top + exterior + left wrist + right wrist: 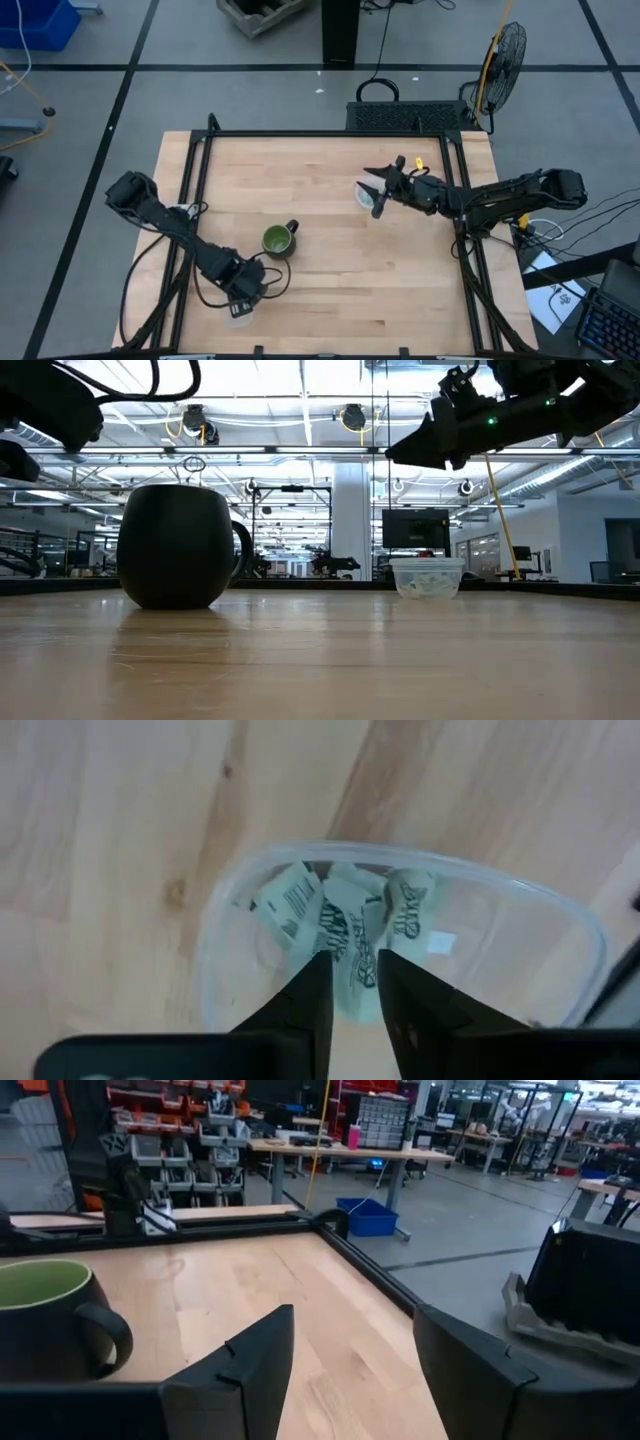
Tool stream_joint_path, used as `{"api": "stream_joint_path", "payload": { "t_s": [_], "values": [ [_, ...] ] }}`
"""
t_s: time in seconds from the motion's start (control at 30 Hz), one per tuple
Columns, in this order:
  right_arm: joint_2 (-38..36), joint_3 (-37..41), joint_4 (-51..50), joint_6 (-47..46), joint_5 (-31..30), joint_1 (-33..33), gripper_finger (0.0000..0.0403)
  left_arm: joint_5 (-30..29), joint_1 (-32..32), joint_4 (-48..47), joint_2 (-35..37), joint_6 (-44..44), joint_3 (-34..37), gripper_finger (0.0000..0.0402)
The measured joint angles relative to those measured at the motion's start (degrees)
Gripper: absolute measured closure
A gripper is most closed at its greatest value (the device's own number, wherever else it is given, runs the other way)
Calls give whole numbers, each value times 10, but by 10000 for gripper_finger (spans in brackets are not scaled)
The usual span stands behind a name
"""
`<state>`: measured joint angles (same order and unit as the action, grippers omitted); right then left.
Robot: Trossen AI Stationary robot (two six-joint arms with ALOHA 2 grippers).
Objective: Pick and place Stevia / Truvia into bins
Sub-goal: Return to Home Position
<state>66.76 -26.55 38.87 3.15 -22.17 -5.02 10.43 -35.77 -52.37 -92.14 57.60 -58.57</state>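
Table: a light wooden butcher-block table (330,290) in a black metal frame is seen from above, with both arms over it.

Right arm: the dark right arm (500,195) is stretched in from the table's right edge. Its right gripper (352,1320) is held in the air over the far-right part of the board. The two fingers are parted about halfway and nothing is held between them.

Left arm: the dark left arm (165,215) is bent along the left side toward the near edge. Its left gripper (355,965) is pointed down directly over a tub. The fingers are parted by a narrow gap only, and nothing is seen clamped in it.

Mug: a dark green ceramic mug with a handle (278,241) is set upright near the table's middle, between the two grippers and apart from both.

Containers: a small round clear plastic cup (428,577) is set on the board right under the right gripper, with clear air between them in the low view. A clear plastic tub with rounded corners (500,960) is set at the near edge under the left gripper.

Sachets: several pale green and white paper sachets (290,905) are lying in a loose overlapping pile inside the rounded tub, beyond the fingertips. More pale sachets (425,586) are seen at the bottom of the round cup; their number cannot be told.
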Motion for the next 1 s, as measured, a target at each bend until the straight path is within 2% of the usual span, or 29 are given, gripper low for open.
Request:
{"api": "stream_joint_path", "payload": {
  "t_s": [0.13,0.23,0.33,0.47,0.57,0.67,0.77,0.9,1.0],
  "values": [
    [0,0,14,26,0,0,204,-18,10,-8,6,-31,0,301],
    [-1,0,30,51,0,5,204,-55,24,-12,32,-35,0,296],
    [-17,0,18,51,0,16,204,-123,34,-12,85,-76,0,294],
    [-72,0,-54,17,4,41,204,-246,47,-14,174,-148,0,293],
    [-133,0,-116,3,43,62,204,-327,53,-14,251,-194,0,293],
    [-197,0,-167,-14,76,79,204,-383,56,-14,321,-221,0,293],
    [-253,0,-213,-29,75,92,204,-406,61,-14,381,-248,0,293],
    [-311,0,-298,-29,75,101,204,-404,65,-14,433,-288,0,293],
    [-343,0,-364,-32,75,107,204,-380,65,-18,455,-314,0,293]
  ]
}}
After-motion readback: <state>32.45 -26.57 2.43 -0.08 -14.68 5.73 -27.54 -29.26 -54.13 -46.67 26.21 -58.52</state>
